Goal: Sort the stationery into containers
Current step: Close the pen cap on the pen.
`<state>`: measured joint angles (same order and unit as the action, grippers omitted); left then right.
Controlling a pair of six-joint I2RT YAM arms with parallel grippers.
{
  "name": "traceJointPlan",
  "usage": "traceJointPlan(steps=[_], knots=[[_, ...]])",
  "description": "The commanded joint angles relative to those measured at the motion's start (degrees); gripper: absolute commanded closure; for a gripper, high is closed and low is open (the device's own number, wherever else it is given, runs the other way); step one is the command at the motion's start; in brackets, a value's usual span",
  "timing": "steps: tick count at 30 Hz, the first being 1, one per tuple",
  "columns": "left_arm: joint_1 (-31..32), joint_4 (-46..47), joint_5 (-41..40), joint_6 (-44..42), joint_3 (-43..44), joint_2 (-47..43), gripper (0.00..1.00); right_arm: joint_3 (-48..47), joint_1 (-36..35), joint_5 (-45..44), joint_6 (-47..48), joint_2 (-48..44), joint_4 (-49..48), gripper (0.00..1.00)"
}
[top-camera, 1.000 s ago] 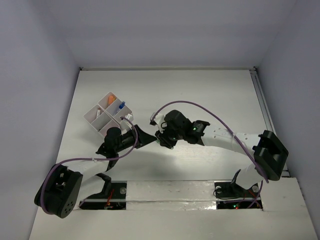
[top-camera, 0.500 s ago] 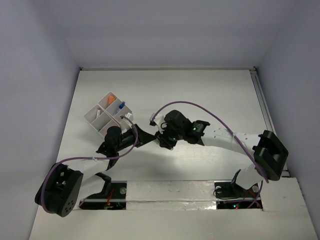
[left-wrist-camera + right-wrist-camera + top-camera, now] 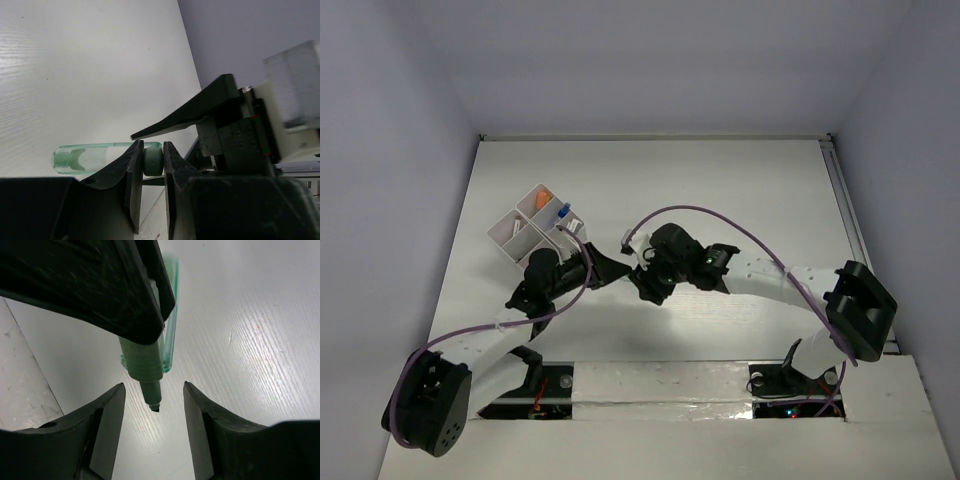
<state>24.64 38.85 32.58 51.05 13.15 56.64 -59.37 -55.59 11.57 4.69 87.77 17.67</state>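
My left gripper [image 3: 152,150] is shut on a green marker [image 3: 152,161], its dark fingers [image 3: 125,295] clamping the barrel. The bare nib of the marker [image 3: 151,390] points between the spread fingers of my right gripper [image 3: 152,390], which is open and touches nothing. A clear green cap [image 3: 171,315] lies alongside the barrel, and the cap [image 3: 85,159] also shows in the left wrist view; I cannot tell whether it touches the marker. In the top view both grippers meet mid-table, left gripper [image 3: 610,268] and right gripper [image 3: 640,280]. The white tray of containers [image 3: 506,232] stands just left of them.
The tray holds an orange piece [image 3: 542,197] and a blue-tipped pen [image 3: 563,212] in its far compartments. A purple cable [image 3: 720,215] arcs over the right arm. Bare white tabletop stretches behind and to the right; a rail [image 3: 845,210] runs along the right edge.
The right gripper's fingers have spread apart and let go of the marker. The left jaws have closed tighter on it. The left arm has shifted slightly left.
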Motion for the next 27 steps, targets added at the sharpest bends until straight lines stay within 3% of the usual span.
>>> traceJointPlan(steps=[1, 7, 13, 17, 22, 27], knots=[[-0.2, -3.3, -0.3, -2.1, 3.6, -3.5, 1.0, 1.3, -0.5, -0.4, -0.3, -2.6, -4.0, 0.43], [-0.2, -7.4, -1.1, -3.0, 5.7, -6.2, 1.0, 8.0, -0.5, -1.3, -3.3, -8.2, -11.9, 0.37], [-0.2, -12.9, -1.8, -4.8, 9.3, -8.7, 1.0, 20.2, -0.5, -5.3, -7.9, -21.9, -30.1, 0.34], [-0.7, -14.4, -1.1, -4.4, 12.0, -10.5, 1.0, 27.7, -0.5, -5.8, -10.0, -26.2, -42.7, 0.27], [-0.7, -15.1, 0.5, -2.9, 15.8, -12.3, 1.0, 26.2, -0.5, -4.5, -10.4, -24.9, -42.0, 0.25], [-0.7, -16.3, 0.8, -1.7, 19.2, -13.7, 1.0, 30.5, -0.5, -6.6, -11.5, -29.1, -50.6, 0.22]])
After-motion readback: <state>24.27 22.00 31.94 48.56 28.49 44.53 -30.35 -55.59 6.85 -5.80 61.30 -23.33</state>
